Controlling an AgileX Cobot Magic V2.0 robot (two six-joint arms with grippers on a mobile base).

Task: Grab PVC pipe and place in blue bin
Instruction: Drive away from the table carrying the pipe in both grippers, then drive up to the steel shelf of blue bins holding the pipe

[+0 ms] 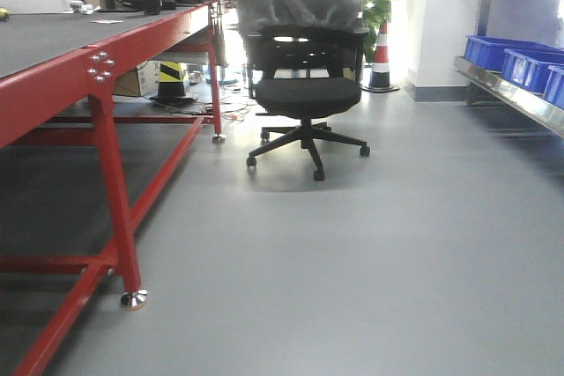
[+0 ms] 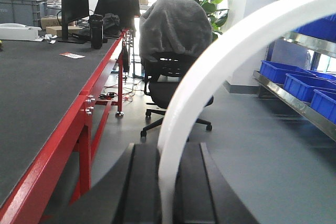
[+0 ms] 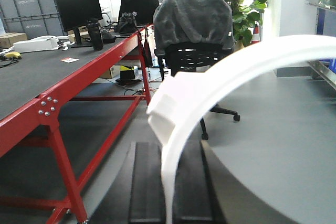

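The grab looked done and the carry was the step in hand. The left hand (image 2: 167,153) was clamped on the PVC pipe (image 2: 220,53): its two dark pads (image 2: 142,182) lay against either side of the white strip. From them the pipe rose and swept up and off to the right of the hand. The right hand (image 3: 167,148) was closed the same way on a white arc (image 3: 252,59) with a squared block (image 3: 168,108) just above its pads. I could not tell whether this was a second piece or the same pipe held by both.

The blue bins (image 2: 294,80) sat on a steel shelf (image 2: 294,103) ahead and to the right of the left hand, well apart from it. The red-framed counter (image 2: 47,93) ran along its left, and a covered office chair (image 2: 176,30) stood straight ahead. By my reading, the next move called for closing on the shelf, bringing the pipe over an open bin with its long curve clear of the shelf rail above, and only then letting the pads part.

Much was hidden. Neither hand nor arm appeared in the front-facing view. The far end of each white curve ran out of frame, and no round hole showed. The bins showed only their front walls and rims, so their insides and which one was meant could not be made out.
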